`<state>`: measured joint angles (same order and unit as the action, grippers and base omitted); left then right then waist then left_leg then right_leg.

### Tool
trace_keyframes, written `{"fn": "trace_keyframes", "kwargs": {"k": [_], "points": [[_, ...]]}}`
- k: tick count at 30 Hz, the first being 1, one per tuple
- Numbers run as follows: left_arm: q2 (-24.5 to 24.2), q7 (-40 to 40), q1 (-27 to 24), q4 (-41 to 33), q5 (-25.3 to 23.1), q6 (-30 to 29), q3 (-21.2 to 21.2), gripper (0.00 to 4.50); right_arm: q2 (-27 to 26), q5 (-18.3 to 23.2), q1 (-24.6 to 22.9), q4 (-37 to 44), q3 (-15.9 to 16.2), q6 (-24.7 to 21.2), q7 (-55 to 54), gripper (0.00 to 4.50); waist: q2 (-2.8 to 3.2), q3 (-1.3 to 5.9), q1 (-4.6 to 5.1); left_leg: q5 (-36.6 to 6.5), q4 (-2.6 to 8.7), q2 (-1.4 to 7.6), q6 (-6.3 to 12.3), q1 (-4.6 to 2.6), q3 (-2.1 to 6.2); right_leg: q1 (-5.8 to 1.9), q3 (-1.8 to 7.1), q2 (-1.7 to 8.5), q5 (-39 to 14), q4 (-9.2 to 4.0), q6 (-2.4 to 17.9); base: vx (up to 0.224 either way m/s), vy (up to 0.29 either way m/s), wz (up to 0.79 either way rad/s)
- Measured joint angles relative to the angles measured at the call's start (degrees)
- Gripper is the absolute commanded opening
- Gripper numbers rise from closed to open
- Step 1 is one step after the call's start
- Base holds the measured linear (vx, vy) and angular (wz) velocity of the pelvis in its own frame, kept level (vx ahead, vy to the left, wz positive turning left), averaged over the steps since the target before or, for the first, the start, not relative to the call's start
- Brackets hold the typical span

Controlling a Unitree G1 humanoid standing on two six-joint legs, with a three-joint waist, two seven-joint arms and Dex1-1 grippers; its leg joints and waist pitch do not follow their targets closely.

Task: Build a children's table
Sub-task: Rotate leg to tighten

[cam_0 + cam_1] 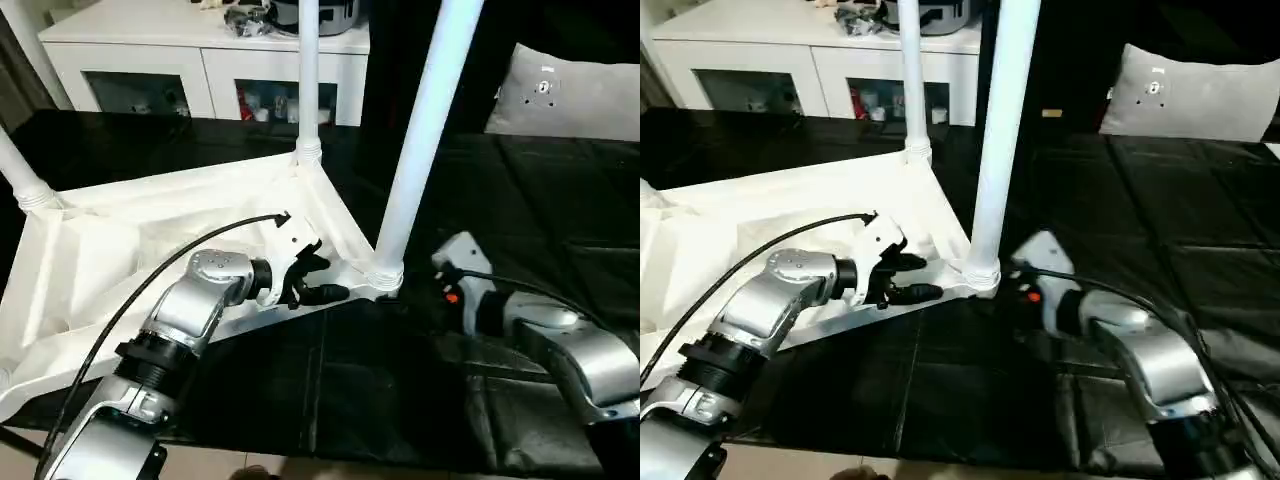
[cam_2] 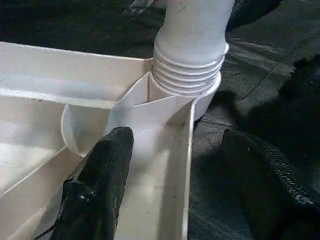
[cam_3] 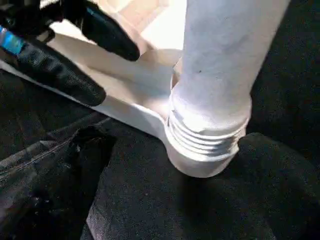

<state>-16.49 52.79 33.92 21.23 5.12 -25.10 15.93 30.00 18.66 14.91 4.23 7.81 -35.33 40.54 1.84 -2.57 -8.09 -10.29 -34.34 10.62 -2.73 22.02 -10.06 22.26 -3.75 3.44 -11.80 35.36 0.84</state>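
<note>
**Fingers spread at the table top's near corner**

Left gripper (image 1: 318, 280): fingers (image 2: 102, 175) apart, straddling the side wall of the upturned table top (image 1: 120, 260), one inside, one outside over the black cloth (image 1: 400, 400). Right gripper (image 3: 165, 220): fingers wide apart, around the base of the near leg (image 1: 425, 130), not visibly touching. Threads at the leg's foot seen from both wrist views, partly seated in the corner socket (image 3: 200, 150). No readable writing. Legs upright; top underside-up on the desk, long axis running off leftward. Behind: cabinet (image 1: 200, 60), cushion (image 1: 565, 95).
</note>
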Motion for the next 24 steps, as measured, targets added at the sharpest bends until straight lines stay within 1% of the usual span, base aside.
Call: {"fn": "trace_keyframes", "kwargs": {"k": [2,4,6,9,12,15,17,18,19,24], "points": [[0.3,-0.6,0.0,0.2,-0.6,-0.1,1.0,3.22,0.3,0.4,-1.0,0.7,-0.7,0.6,0.1,4.50,0.00,0.00,-0.05,0.0,0.00,0.00,0.00,0.00,0.00,0.00,0.00,0.00,0.0,0.00,0.0,0.000,0.000,0.00],[0.6,-0.7,0.0,1.0,-0.6,-0.3,1.0,2.94,0.6,0.6,-1.4,0.9,-0.7,0.6,0.1,4.50,0.00,0.00,-0.05,0.0,0.00,0.00,0.00,0.00,0.00,0.00,0.00,0.00,0.0,0.00,0.0,0.000,0.000,0.00],[1.6,-0.8,0.0,2.2,-0.5,-0.3,0.9,2.82,0.7,0.8,-1.4,1.2,-0.9,0.6,0.1,4.50,0.00,0.00,-0.05,0.0,-0.01,-0.01,0.00,0.00,0.00,-0.01,0.00,0.00,0.0,0.00,0.0,0.000,0.000,0.00],[2.3,-1.1,-0.1,3.6,-0.5,0.2,1.0,2.47,0.9,1.0,-1.5,1.7,-1.5,0.7,0.2,4.50,0.00,0.00,-0.05,0.0,0.00,0.00,0.00,0.00,0.00,0.00,0.00,0.00,0.0,-0.01,0.0,0.000,0.000,0.00],[2.2,-1.7,-0.1,5.0,-1.5,1.2,1.4,2.35,1.5,1.0,-1.8,1.9,-2.1,0.7,0.8,4.50,0.01,0.00,-0.05,0.0,0.00,0.00,0.00,0.01,0.00,0.00,-0.01,0.00,0.0,-0.01,0.0,0.000,0.000,0.00],[1.3,-1.0,-0.1,5.0,-1.7,1.2,2.6,2.03,1.9,1.0,-2.2,2.6,-2.1,0.7,1.5,4.50,0.07,0.02,-0.05,0.0,0.01,0.00,0.00,0.01,0.00,0.00,0.00,0.00,0.0,-0.03,0.0,0.000,0.000,0.00],[1.2,-0.8,-0.1,5.0,-2.3,1.2,2.7,1.92,2.1,1.0,-2.2,2.7,-2.1,0.7,1.9,4.50,0.07,0.02,-0.03,0.0,0.01,0.00,0.00,0.01,0.00,0.00,-0.01,0.00,0.0,-0.03,0.0,0.000,0.000,0.00],[1.2,-0.7,-0.1,5.0,-2.5,1.2,2.7,1.68,2.1,1.1,-2.2,2.8,-2.1,0.7,1.9,4.50,0.07,0.03,-0.05,0.0,0.01,0.00,0.00,0.00,0.00,-0.01,-0.01,0.00,0.0,-0.02,0.0,0.000,0.000,0.00],[1.3,-0.7,-0.1,5.0,-2.6,1.2,2.7,1.68,2.2,1.1,-2.2,2.9,-2.1,0.7,2.1,4.50,0.07,0.03,-0.05,0.0,0.01,0.00,0.00,0.00,0.00,-0.01,0.00,0.00,0.0,-0.02,0.0,0.000,0.000,0.00],[1.3,-0.6,0.1,5.7,-2.7,1.7,2.7,1.23,2.4,1.4,-2.2,3.7,-2.1,0.7,2.6,4.50,0.09,0.03,-0.06,0.0,0.01,0.00,0.00,-0.05,0.00,-0.05,0.00,0.00,0.0,-0.02,0.0,0.000,0.000,0.00]]}}
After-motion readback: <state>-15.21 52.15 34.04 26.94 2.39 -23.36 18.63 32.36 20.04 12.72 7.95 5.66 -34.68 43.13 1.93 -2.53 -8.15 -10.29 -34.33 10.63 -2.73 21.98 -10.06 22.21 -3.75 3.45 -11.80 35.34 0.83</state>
